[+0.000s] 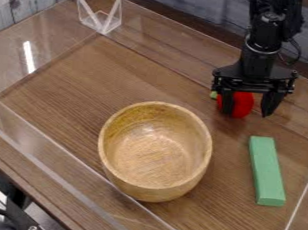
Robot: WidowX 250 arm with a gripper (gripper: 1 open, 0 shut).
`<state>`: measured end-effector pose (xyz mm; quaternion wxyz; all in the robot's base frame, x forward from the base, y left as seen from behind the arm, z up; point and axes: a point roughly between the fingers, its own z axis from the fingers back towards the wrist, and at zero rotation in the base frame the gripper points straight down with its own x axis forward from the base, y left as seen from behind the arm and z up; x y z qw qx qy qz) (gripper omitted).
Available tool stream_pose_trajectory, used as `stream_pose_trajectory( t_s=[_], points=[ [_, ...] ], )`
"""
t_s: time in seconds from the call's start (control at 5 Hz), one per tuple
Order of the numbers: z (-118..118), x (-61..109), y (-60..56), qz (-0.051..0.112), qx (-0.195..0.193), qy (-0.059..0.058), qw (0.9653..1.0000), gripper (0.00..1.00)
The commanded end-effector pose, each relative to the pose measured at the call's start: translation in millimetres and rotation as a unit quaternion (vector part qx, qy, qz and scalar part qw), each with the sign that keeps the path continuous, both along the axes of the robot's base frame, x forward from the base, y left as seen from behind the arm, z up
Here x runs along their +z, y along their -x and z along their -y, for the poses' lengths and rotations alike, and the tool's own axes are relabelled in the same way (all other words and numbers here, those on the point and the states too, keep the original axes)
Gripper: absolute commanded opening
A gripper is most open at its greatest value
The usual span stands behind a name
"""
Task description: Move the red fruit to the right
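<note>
Gripper (252, 98) is seen spread wide at right of frame, jaws straddling the red fruit (235, 102), which rests on the table (79, 91). If lifted off-centre, a jaw could nudge the rounded fruit and roll it away. Green block (264, 170) lies below; wooden bowl (154, 150) lower centre; neither obstructs.

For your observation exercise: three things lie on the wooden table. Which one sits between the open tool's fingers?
The red fruit, small and glossy, sits inside the open tool. The wooden bowl and green block lie nearer the camera.
</note>
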<state>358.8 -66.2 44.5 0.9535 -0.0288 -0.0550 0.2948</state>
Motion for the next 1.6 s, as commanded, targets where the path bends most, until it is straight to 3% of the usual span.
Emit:
stream_pose_trajectory(
  t_s=[0.0, 0.6, 0.8, 1.0, 1.2, 1.4],
  points=[
    [-8, 21.6, -14.9, 0.042, 0.019, 0.000, 0.9989, 1.00],
    [-14, 27.8, -18.6, 0.065, 0.055, -0.002, 0.9964, 1.00],
    [-15, 25.5, -17.9, 0.063, 0.054, -0.005, 0.9965, 0.00],
    [-20, 49.3, -14.7, 0.067, 0.042, 0.015, 0.9968, 0.00],
    [-33, 83.8, -8.4, 0.082, 0.037, 0.040, 0.9951, 0.00],
    [-53, 117.2, 1.4, 0.095, 0.038, 0.056, 0.9932, 0.00]
  ],
)
